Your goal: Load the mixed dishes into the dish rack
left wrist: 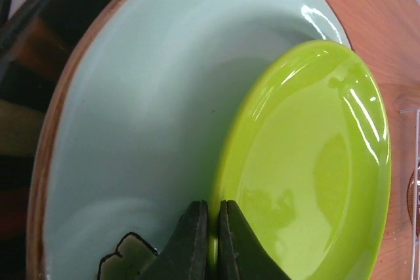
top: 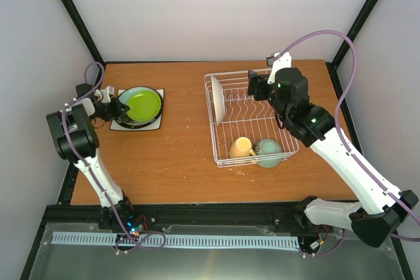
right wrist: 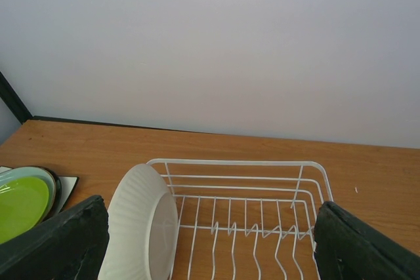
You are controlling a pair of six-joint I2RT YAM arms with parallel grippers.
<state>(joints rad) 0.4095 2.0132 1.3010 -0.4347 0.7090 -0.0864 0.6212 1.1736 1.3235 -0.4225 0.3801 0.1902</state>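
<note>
The white wire dish rack point(top: 256, 119) stands right of centre. In it a white ribbed plate point(top: 218, 105) stands on edge at the left, and a yellow mug point(top: 241, 147) and a mint-green bowl point(top: 268, 152) lie at the near end. At the left, a lime-green plate point(top: 144, 103) lies on a pale green plate point(top: 126, 94), a dark-rimmed plate point(top: 152, 121) and a square white-edged plate point(top: 117, 126). My left gripper point(top: 122, 107) is shut on the lime-green plate's rim point(left wrist: 213, 237). My right gripper point(top: 256, 86) is open and empty above the rack's far end point(right wrist: 210, 247).
The left wrist view shows the lime-green plate point(left wrist: 315, 175) over the pale green plate point(left wrist: 144, 122), with the dark-rimmed plate point(left wrist: 26, 83) beneath. The right wrist view shows the rack's upright prongs point(right wrist: 262, 227) and the white plate point(right wrist: 141, 227). Bare wooden table point(top: 177, 155) lies between stack and rack.
</note>
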